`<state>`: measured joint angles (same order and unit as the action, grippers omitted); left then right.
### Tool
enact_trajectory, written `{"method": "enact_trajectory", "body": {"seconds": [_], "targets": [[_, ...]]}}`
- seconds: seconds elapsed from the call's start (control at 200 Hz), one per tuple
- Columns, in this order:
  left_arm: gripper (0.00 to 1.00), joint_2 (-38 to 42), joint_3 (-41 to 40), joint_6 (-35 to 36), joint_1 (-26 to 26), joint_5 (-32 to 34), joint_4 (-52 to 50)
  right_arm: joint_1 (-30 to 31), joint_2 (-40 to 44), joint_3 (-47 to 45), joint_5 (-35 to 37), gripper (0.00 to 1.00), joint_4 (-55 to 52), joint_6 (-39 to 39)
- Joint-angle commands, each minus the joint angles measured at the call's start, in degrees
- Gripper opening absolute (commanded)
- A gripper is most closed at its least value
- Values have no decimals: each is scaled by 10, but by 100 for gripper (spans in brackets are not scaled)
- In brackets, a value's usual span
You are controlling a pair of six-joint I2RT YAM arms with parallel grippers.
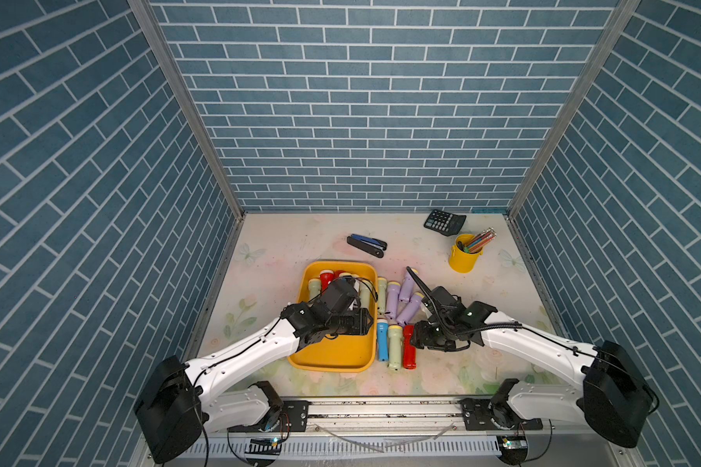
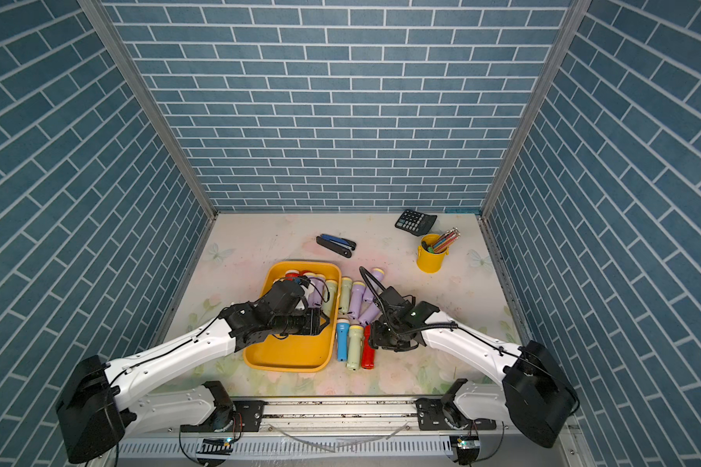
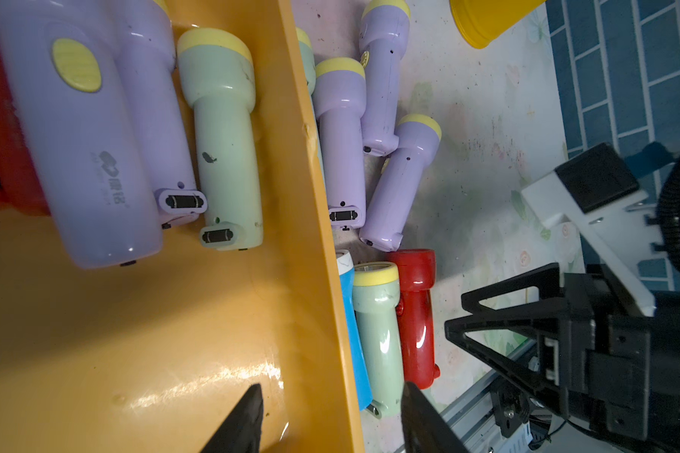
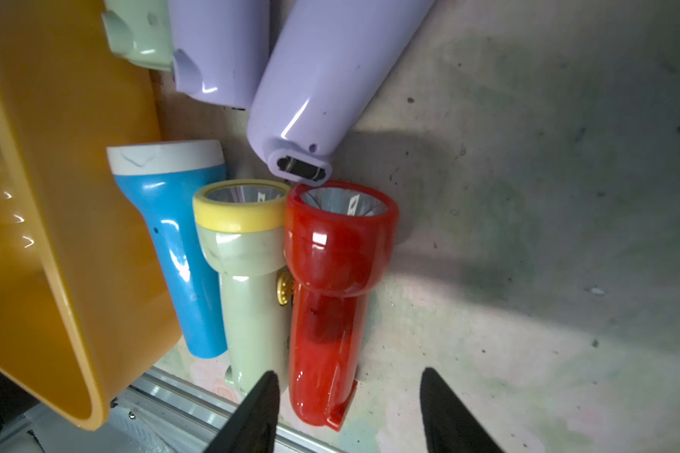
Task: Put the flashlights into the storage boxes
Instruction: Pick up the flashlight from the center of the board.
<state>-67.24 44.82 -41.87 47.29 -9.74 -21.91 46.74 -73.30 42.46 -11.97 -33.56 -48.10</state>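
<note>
Yellow-orange tray (image 1: 328, 358); red, lilac and green flashlights (image 1: 313, 288) lie in its 12 o'clock half. Outside, at 3 o'clock: lilac flashlights (image 1: 393, 301), then blue flashlight (image 1: 382, 343), green flashlight (image 1: 394, 347), red flashlight (image 1: 408, 356) side by side.

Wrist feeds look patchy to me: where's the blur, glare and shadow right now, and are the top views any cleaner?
Left wrist view: the closest lilac flashlight is soft and smeared; glare streaks the tray floor. Right wrist view: a broad shadow darkens the table beside the red flashlight, which carries sharp highlights. In both top views: even light, no glare, walls splayed by the wide lens.
</note>
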Motion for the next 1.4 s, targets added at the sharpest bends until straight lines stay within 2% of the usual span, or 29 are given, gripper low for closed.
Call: {"method": "enact_trajectory", "body": {"seconds": [0.0, 0.18, 0.375, 0.505, 0.75, 1.085, 1.39], "targets": [[57, 16, -20, -11, 4, 5, 16, 5, -25, 29, 7, 59, -10, -39], [57, 16, -28, -19, 3, 5, 27, 6, -57, 35, -2, 59, 4, -38], [57, 6, -29, -20, 4, -1, 35, 5, -76, 38, 26, 59, -13, -45], [57, 1, -30, -19, 3, -4, 38, 5, -84, 37, 9, 60, -2, -48], [57, 0, -33, -20, 3, -3, 42, 29, -67, 36, -11, 61, -54, -51], [57, 6, -39, -24, 3, -3, 43, 52, -92, 26, -24, 61, -25, -65], [57, 16, -43, -24, 4, 3, 37, 65, -112, 19, 20, 53, -65, -63]]}}
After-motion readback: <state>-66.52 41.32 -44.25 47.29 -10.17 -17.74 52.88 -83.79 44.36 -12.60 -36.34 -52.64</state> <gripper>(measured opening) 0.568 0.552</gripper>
